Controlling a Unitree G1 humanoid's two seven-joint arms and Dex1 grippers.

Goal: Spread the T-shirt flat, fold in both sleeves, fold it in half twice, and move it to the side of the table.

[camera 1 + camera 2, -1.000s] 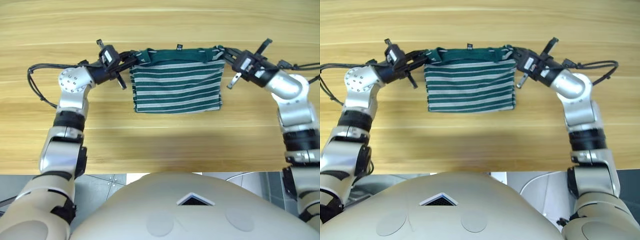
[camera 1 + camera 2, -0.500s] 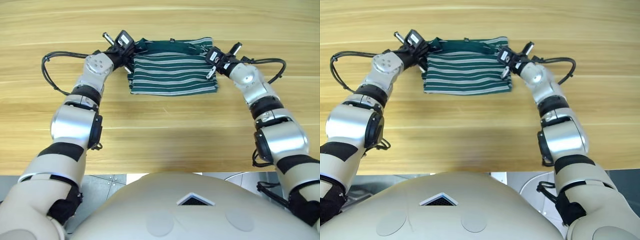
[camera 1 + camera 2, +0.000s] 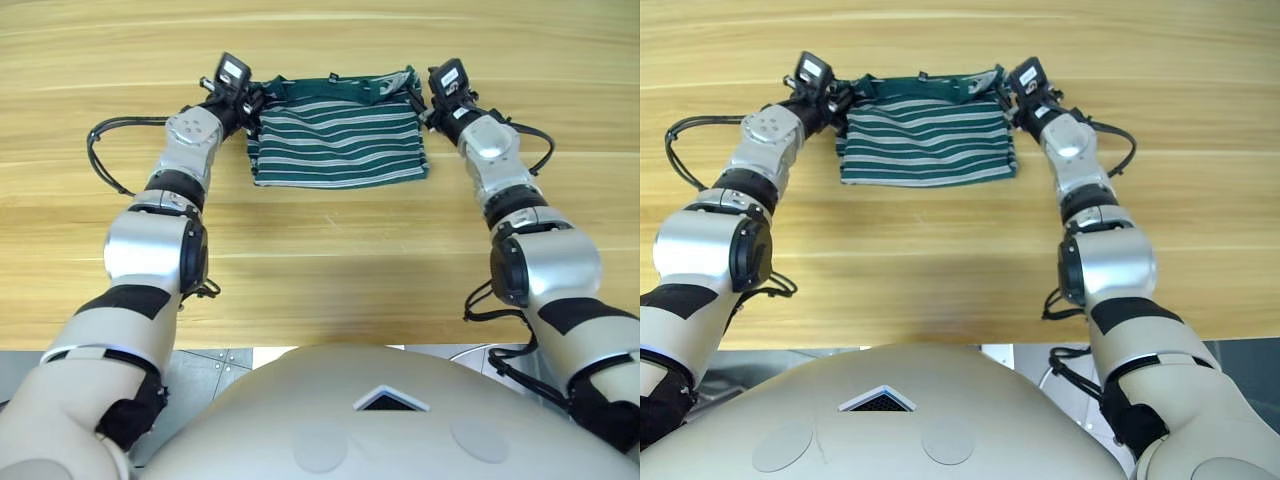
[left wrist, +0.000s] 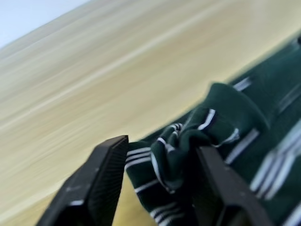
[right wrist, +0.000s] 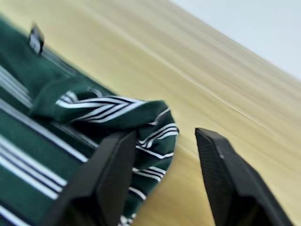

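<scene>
Wood in a pale, straight grain makes up the tabletop [image 3: 320, 260], which runs the full width of the head views. Grey floor tiles [image 3: 222, 358] show past its near edge.

The T-shirt [image 3: 338, 145], dark green with thin white stripes, lies folded into a compact rectangle on the far middle of the tabletop, its collar edge farthest from the robot.

The left arm stretches forward with its wrist angled inward, and a black cable [image 3: 100, 165] loops out beside the forearm. The left end effector [image 3: 250, 100] sits at the shirt's far left corner. In the left wrist view its fingers [image 4: 101, 174] are spread apart, with a bunched fold of cloth between them, closer to one finger.

The right arm mirrors this pose, with a second cable [image 3: 540, 150] curling off its forearm. The right end effector [image 3: 428, 100] is at the shirt's far right corner. Its fingers [image 5: 221, 165] are likewise spread, the rumpled corner lying against one of them and bare wood showing in the gap.
</scene>
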